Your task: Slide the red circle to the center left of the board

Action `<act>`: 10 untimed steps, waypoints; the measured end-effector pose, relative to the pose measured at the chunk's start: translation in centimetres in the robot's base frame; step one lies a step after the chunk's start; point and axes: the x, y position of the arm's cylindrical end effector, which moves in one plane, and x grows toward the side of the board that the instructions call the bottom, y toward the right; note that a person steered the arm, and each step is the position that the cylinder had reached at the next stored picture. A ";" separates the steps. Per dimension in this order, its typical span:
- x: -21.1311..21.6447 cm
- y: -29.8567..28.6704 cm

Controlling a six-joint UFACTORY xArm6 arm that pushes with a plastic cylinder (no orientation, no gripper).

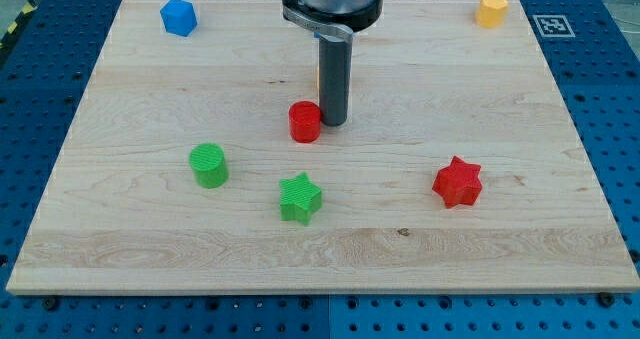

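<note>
**Eight blocks on the board, my tip against the red circle**

Eight coloured blocks lie on the wooden board (120, 229), two of them mostly hidden behind my rod, and I take the others from the view's bottom upward. Nearest the bottom edge is the green star (300, 198), a little left of centre. To its right, well apart, is the red star (457, 182). Left of the green star, just higher, stands the green circle (209, 165).

Further up, near the middle of the board, is the red circle (305, 121). My tip (333, 122) is down on the wood just to its right, touching or all but touching its side; I cannot tell which. I have no jaws to open or close: I end in a plain dark rod, and it holds nothing.

Farthest off, along the top edge, the blue block (178, 16), roughly hexagonal, sits at the view's left corner and the yellow block (492, 9), of similar shape, at the right corner.
</note>
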 end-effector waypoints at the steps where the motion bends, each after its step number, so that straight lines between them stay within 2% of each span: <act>1: 0.8 0.6; 8: 1.4 -2.8; 10: 3.3 -6.5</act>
